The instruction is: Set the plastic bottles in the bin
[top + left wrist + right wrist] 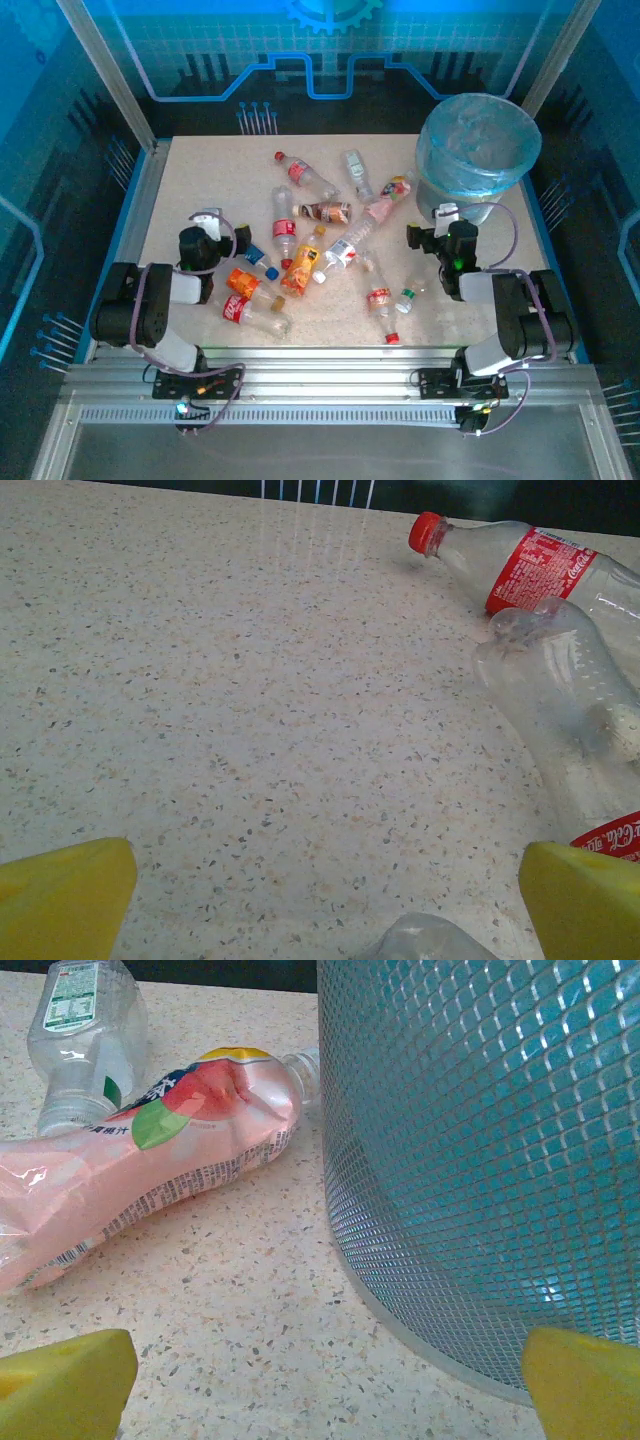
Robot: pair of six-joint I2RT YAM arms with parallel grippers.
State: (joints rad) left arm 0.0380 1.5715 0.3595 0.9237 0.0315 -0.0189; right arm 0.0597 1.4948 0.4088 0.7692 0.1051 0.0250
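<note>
left end effector (322,898) and right end effector (325,1380) stand wide open; bottles (300,272) outside bin (480,1160)

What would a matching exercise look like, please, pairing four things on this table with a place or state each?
Things:
1 bin
2 pink bottle
3 orange bottle
4 right gripper

Descriptions:
A crushed, lying beside the bin
B open, empty
C far right corner of the table
D near the middle of the table

Pairs: 1-C, 2-A, 3-D, 4-B.
</note>
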